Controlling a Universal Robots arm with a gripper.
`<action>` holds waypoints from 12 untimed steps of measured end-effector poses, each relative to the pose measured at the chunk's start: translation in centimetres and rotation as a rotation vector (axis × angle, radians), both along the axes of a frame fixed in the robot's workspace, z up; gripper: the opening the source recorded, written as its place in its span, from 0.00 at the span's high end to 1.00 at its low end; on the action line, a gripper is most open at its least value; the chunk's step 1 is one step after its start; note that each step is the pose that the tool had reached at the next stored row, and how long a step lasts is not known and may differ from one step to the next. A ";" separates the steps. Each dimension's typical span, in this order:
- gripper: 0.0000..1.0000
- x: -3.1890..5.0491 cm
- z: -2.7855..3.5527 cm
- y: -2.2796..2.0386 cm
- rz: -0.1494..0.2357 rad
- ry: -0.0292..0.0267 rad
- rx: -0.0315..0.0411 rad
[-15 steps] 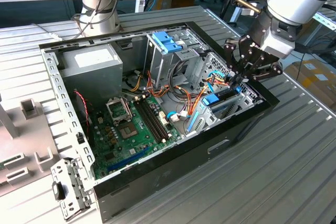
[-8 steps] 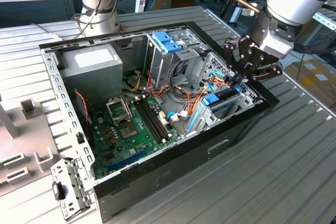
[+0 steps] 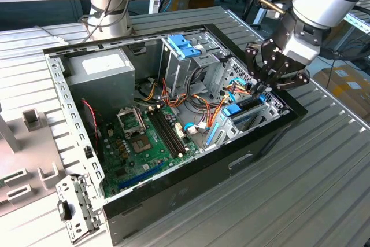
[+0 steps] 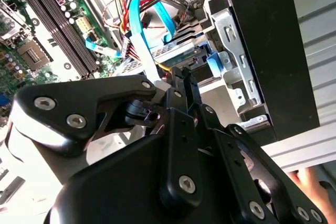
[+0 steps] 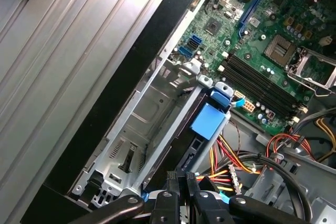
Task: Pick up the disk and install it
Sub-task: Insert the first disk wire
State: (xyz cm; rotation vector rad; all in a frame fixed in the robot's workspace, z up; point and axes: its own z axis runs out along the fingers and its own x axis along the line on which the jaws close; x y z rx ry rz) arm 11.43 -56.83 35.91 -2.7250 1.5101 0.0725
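The disk (image 5: 182,147) stands on edge in the drive bay at the front corner of the open computer case (image 3: 231,160), a dark slab under a bright blue latch (image 5: 210,120). In the exterior view the disk (image 3: 248,115) sits low in the bay at the case's right end. My gripper (image 3: 259,89) hangs just above that bay, fingers pressed together and pointing down at the disk's near end. Both wrist views show the gripper (image 5: 181,179) (image 4: 186,78) shut, with nothing seen between the fingers.
Orange, red and blue cables (image 3: 217,105) crowd the space beside the bay. The motherboard (image 3: 144,143) and grey power-supply box (image 3: 101,70) fill the case's left half. A loose metal bracket (image 3: 75,209) lies outside the case. A person's hand (image 4: 311,183) shows near the table's edge.
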 end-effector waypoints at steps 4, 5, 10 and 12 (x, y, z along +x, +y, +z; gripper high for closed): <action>0.83 -0.01 -0.13 0.00 -0.083 0.0000 -0.0001; 0.83 -0.01 -0.15 0.00 -0.103 0.0001 -0.0001; 0.83 -0.01 -0.35 0.00 -0.186 0.0001 0.0002; 0.83 -0.01 -0.46 0.00 -0.217 0.0000 0.0001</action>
